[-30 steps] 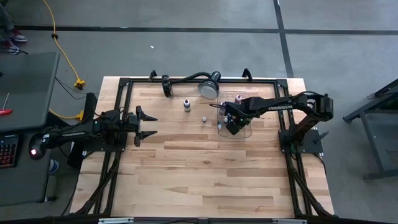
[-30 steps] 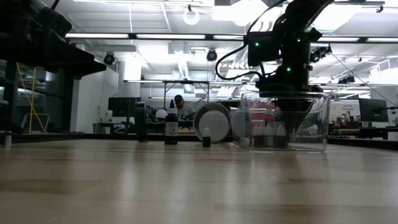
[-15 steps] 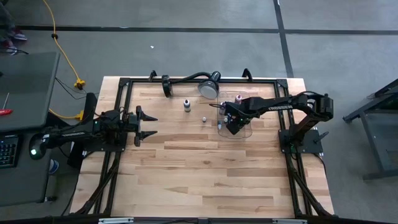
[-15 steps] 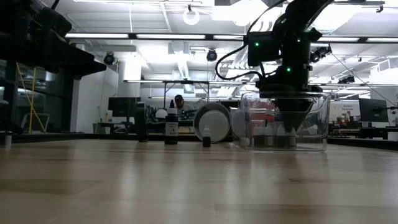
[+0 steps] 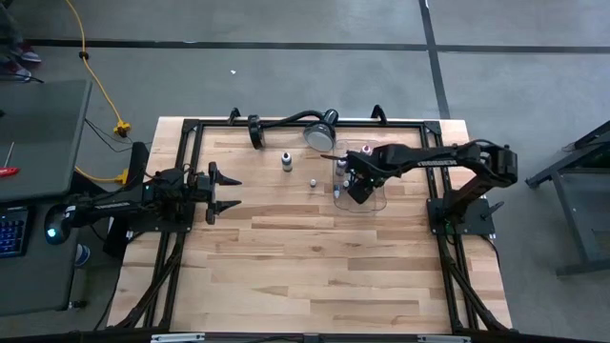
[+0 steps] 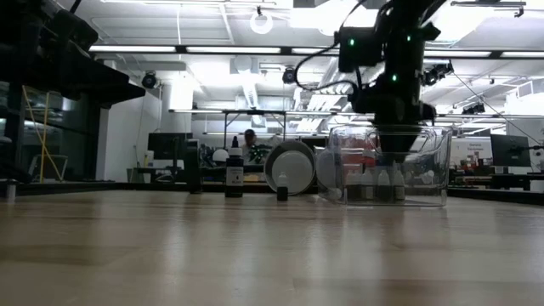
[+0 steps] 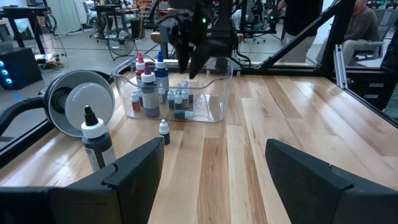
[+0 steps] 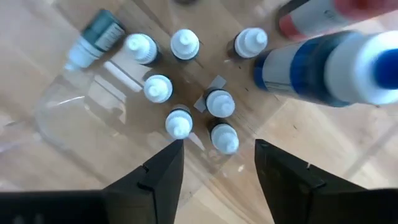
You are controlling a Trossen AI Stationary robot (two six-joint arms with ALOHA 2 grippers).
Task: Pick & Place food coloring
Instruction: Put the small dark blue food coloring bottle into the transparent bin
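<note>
Several tiny white-capped food coloring bottles (image 8: 186, 87) stand upright on the floor of the clear tray (image 5: 374, 200), next to taller red and blue bottles (image 7: 149, 87). My right gripper (image 8: 217, 149) hangs open above them, fingers pointing down into the tray (image 6: 393, 157), holding nothing. One small bottle (image 7: 164, 132) and a large dark bottle (image 7: 96, 140) stand on the table outside the tray. My left gripper (image 5: 229, 191) waits open at the table's left.
A round silver lamp head (image 5: 320, 133) on a black gooseneck sits at the far edge behind the tray. A black frame (image 5: 191, 129) borders the table. Bare wood (image 5: 315, 267) stretches across the middle and near side.
My right gripper has opened and risen straight up inside the tray, still pointing down. The small bottles below it now show standing on the tray floor.
</note>
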